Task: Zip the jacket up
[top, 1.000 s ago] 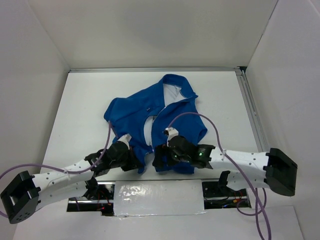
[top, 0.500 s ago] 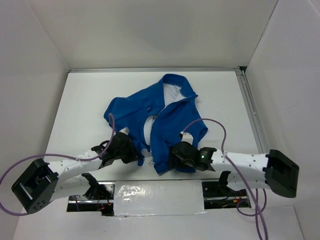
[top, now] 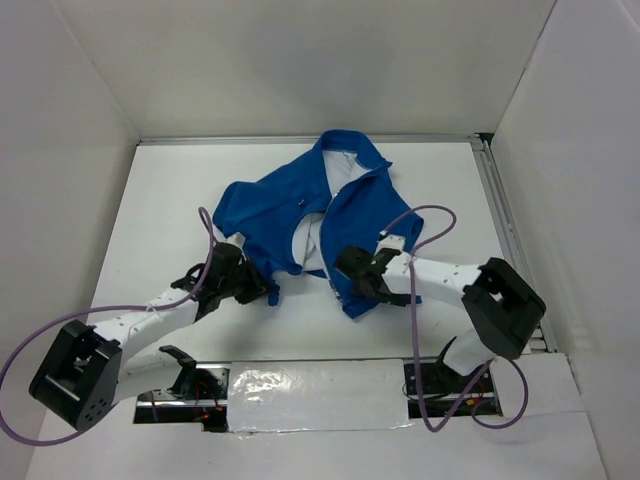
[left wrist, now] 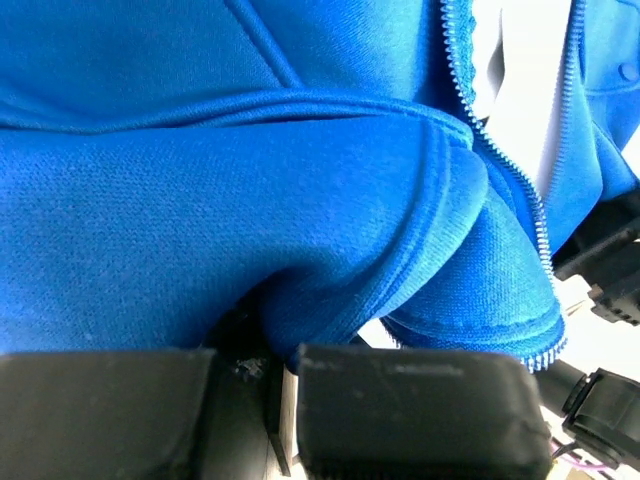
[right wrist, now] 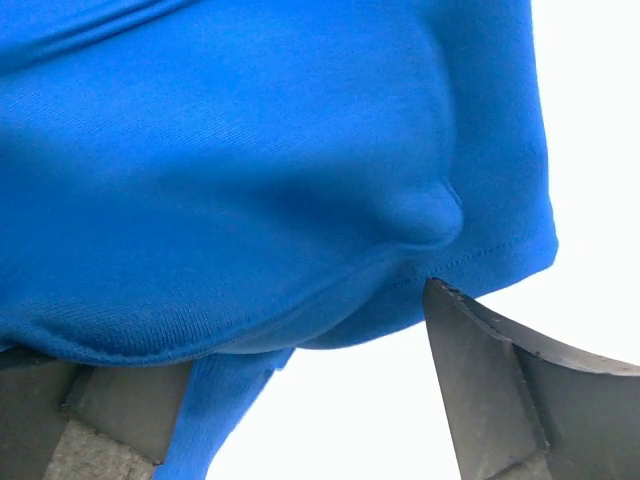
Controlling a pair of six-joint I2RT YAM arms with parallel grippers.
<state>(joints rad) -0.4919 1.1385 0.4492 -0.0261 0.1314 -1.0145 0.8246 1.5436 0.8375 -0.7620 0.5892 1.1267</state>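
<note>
The royal-blue jacket (top: 290,205) lies unzipped on the white table, collar toward the back, with white lining (top: 308,242) showing between its front panels. My left gripper (top: 256,288) is shut on the bottom hem of the left panel. In the left wrist view the blue fabric (left wrist: 250,200) is pinched between the black fingers (left wrist: 400,400), and the pale zipper teeth (left wrist: 520,195) run down on the right. My right gripper (top: 354,270) is over the right panel's lower part. In the right wrist view its fingers (right wrist: 490,370) stand wide apart with the jacket's hem (right wrist: 250,170) just ahead of them.
White walls enclose the table on three sides. A metal rail (top: 502,215) runs along the right edge. A foil-taped strip (top: 310,395) lies at the near edge between the arm bases. Purple cables (top: 425,215) loop over both arms.
Both grippers have moved away from the near edge toward the back, and the jacket has shifted back with them. The right arm has folded in, its gripper now higher on the right panel.
</note>
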